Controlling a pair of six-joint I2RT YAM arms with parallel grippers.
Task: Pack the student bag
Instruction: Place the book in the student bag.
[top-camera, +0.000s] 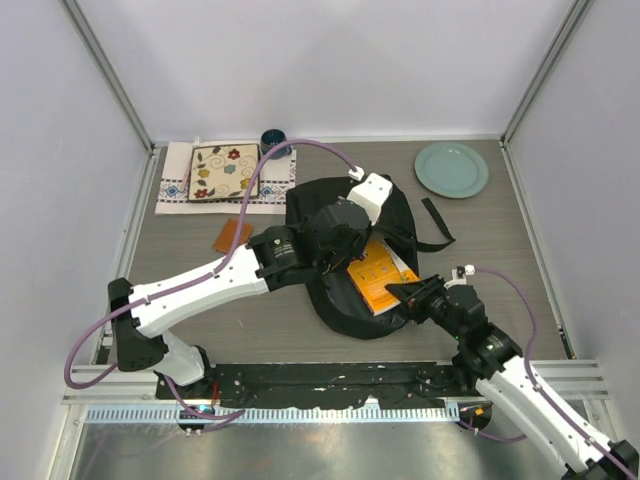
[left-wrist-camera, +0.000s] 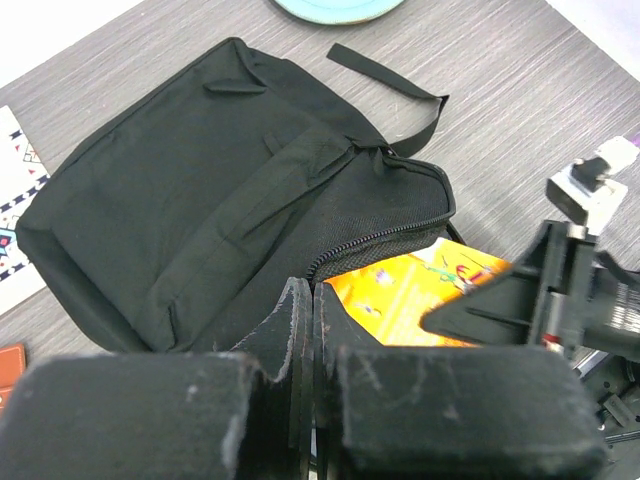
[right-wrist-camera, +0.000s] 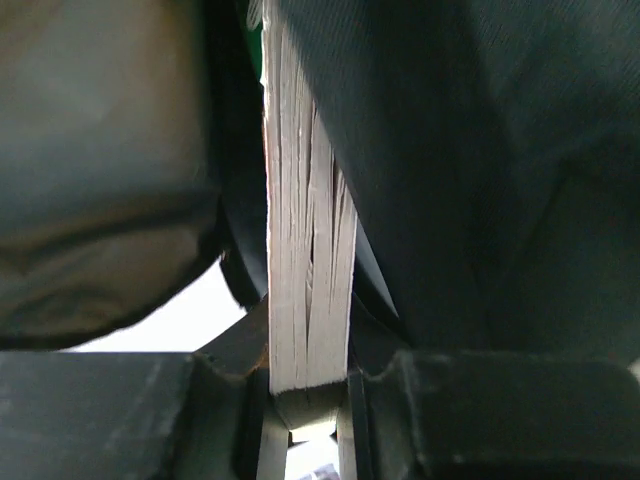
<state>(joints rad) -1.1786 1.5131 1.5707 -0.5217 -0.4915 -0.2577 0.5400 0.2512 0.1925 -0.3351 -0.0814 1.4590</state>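
The right gripper (right-wrist-camera: 308, 385) is clenched on the page edge of one orange book (top-camera: 376, 272). Its own wrist view shows the pale pages standing upright between its fingers. The book sits in the open mouth of the student bag (top-camera: 338, 300), partly tucked under the black fabric.

The left gripper (left-wrist-camera: 307, 320) has its jaws pressed together right at the bag's zipper edge. I cannot tell whether cloth is pinched between them. Only the left wrist view shows the zipper and front pocket.

The overhead view takes in the bag's surroundings:
- One strap (top-camera: 437, 222) trails from the bag's right side.
- One teal plate (top-camera: 451, 168) lies beyond the bag to the right.
- One small brown card (top-camera: 232, 235) lies just left of the bag.
- One patterned cloth (top-camera: 172, 185), beyond the bag to the left, carries one floral square tile (top-camera: 224, 171).
- One dark blue cup (top-camera: 275, 141) stands at the cloth's far corner.
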